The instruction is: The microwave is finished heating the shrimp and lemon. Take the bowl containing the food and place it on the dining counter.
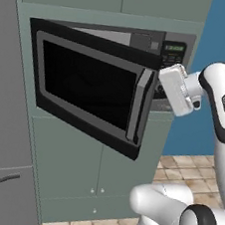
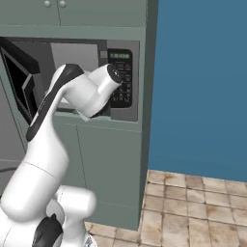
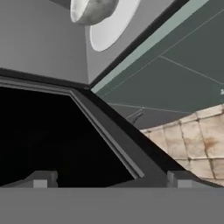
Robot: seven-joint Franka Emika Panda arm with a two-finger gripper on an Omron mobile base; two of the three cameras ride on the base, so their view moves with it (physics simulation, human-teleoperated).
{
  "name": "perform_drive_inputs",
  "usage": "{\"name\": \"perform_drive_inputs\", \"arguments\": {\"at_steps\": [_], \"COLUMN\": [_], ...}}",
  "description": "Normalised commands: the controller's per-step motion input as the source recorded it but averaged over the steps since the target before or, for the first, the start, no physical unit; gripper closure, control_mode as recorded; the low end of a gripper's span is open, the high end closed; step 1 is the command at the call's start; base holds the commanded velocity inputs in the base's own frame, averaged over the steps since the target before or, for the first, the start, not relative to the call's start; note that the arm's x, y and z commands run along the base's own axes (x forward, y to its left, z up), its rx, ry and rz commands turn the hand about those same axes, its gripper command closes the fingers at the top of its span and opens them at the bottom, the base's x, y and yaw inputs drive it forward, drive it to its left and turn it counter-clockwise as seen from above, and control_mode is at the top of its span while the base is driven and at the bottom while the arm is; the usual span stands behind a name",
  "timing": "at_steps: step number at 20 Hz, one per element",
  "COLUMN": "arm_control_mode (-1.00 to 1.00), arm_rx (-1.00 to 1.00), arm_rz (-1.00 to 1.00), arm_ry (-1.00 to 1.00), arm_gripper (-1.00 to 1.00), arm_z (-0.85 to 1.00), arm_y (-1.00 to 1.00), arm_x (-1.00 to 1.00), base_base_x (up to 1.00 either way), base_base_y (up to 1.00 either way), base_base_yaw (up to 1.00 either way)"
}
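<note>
One door [image 1: 88, 86] stands swung wide from the microwave [image 1: 144, 41] in the left base view, its grey-framed dark window facing the camera and its bar handle [image 1: 139, 105] on the free edge. Just beside that edge, the white hand [image 1: 178, 89] of the arm hovers, level with the keypad [image 1: 174, 48] and its green display; the fingers are hidden behind the door, so whether they are spread or pressed together cannot be told here.

From the right base view, the arm [image 2: 53, 125] bends across the open microwave cavity [image 2: 72, 55], the wrist in front of the keypad [image 2: 120, 77].

Through the hand view, the dark window of the door [image 3: 48, 131] lies close ahead of the two finger tips [image 3: 41, 179], which stand well apart with nothing between them. At the top edge, the bowl [image 3: 94, 8] sits on the white round plate [image 3: 116, 26] inside the grey cavity. Tiled floor [image 3: 192, 140] shows at right.
</note>
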Motion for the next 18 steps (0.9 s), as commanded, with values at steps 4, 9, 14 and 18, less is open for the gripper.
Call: {"name": "perform_drive_inputs", "arguments": {"at_steps": [4, 9, 14, 18], "arm_control_mode": [-1.00, -1.00, -1.00, -1.00], "arm_rx": [0.08, 0.10, 0.11, 0.09], "arm_rz": [0.08, 0.06, 0.09, 0.15], "arm_ry": [0.03, 0.00, 0.00, -0.01], "arm_gripper": [-1.00, -1.00, -1.00, -1.00], "arm_z": [0.00, 0.00, 0.00, 0.02], "arm_y": [0.68, 0.73, 0.72, 0.67], "arm_x": [0.00, 0.00, -0.24, -0.62], "base_base_x": [0.00, 0.00, 0.00, 0.00], "base_base_y": [0.00, 0.00, 0.00, 0.00], "base_base_yaw": [0.00, 0.00, 0.00, 0.00]}}
